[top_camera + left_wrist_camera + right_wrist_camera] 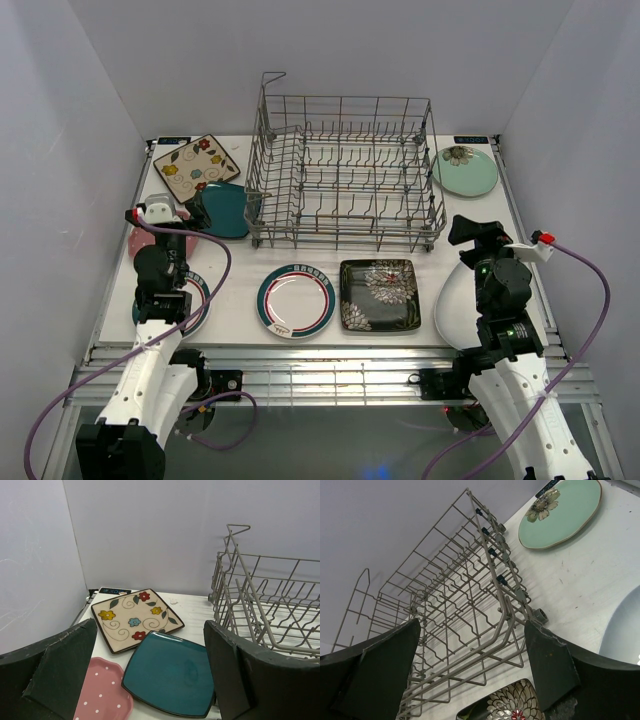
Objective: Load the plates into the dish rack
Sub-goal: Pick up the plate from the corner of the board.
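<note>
The dish rack (345, 170) stands at the middle of the desk's (237, 300) far edge, all plates lying outside it. The cream floral plate (196, 163) fills the far left corner, with the teal plate (225, 208) and pink dotted plate (143, 241) just nearer. The mint plate (465, 171) sits in the far right corner. Along the near edge lie a green-rimmed plate (296, 300) and the black floral plate (379, 294); the white plate (452, 300) is by the right edge. The left claw (150, 645) and the right claw (472, 645) both gape wide, holding nothing
</note>
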Controlling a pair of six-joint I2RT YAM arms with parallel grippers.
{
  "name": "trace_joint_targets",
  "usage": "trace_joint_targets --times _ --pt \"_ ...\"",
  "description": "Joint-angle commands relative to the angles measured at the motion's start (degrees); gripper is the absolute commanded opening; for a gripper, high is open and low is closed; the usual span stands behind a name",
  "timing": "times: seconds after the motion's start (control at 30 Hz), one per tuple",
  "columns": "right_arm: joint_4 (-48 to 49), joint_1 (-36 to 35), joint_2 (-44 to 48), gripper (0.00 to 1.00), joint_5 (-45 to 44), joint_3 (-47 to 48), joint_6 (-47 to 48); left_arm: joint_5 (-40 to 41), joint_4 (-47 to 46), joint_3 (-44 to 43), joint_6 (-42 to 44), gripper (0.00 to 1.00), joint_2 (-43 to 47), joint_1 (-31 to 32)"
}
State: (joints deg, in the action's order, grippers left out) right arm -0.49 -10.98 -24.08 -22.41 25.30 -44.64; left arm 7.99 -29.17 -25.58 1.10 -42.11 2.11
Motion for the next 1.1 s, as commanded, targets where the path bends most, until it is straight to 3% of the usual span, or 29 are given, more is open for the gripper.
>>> trace_joint_targets --times 0.0,0.23,0.63,0.8,0.97,1.07 --pt "0.58 -0.09 0.17 0.9 -3.68 0.63 -2.46 0.45 -0.89 0.09 0.3 0.98 1.06 0.0" --pt "-1.71 -0.09 -2.81 0.9 -5.63 0.98 -5.72 0.54 -0.89 0.09 0.21 0.98 1.5 0.0" --pt "-1.62 1.93 -17.22 0.93 -5.72 8.01 -11.51 -1.04 -0.98 0.18 0.21 0.98 1.24 0.0" --pt "-1.62 6.84 -21.8 0.94 -0.54 11.52 -16.44 -1.31 -0.98 0.62 0.3 0.98 2.64 0.0" --pt "-1.53 16.16 -26.02 0.94 6.06 13.63 -18.99 -1.13 -0.98 0.71 0.3 0.98 3.52 0.0" --pt "-1.44 21.43 -29.35 0.94 13.77 14.69 -20.3 -1.31 -0.98 0.8 0.22 0.98 3.79 0.0"
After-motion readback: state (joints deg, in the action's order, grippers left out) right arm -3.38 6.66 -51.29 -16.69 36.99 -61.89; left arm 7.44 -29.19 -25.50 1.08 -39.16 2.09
